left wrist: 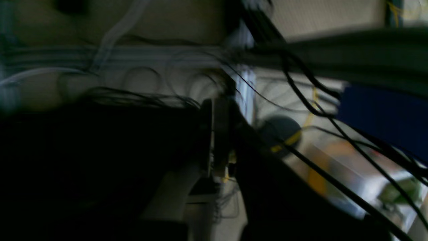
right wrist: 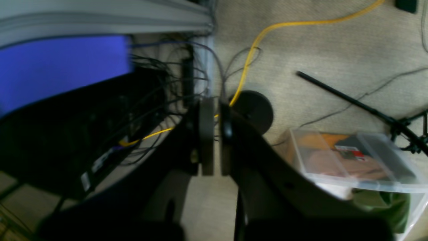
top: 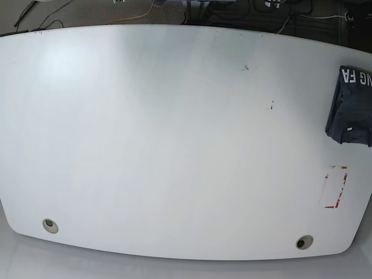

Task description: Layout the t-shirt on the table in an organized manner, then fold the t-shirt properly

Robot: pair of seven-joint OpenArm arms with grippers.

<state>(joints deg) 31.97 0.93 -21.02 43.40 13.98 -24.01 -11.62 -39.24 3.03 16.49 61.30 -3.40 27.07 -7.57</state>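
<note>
We see the right gripper (right wrist: 214, 134) with its two pads nearly together and nothing between them, hanging over carpeted floor where a yellow cable (right wrist: 301, 23) and a clear plastic bin (right wrist: 351, 160) lie. The left gripper (left wrist: 219, 140) is dim and blurred; its jaws read as closed and empty, with dark cables (left wrist: 317, 97) behind it.

Neither arm shows in the base view. There the table (top: 163, 133) lies wide and bare out to its curved edges. The t-shirt (top: 350, 104) sits folded at the table's right edge, cut off by the frame, only the letters "NG FA" clear. Nearer than it lies the red tape rectangle (top: 336, 186); two grommet holes (top: 50, 224) mark the near edge.
</note>
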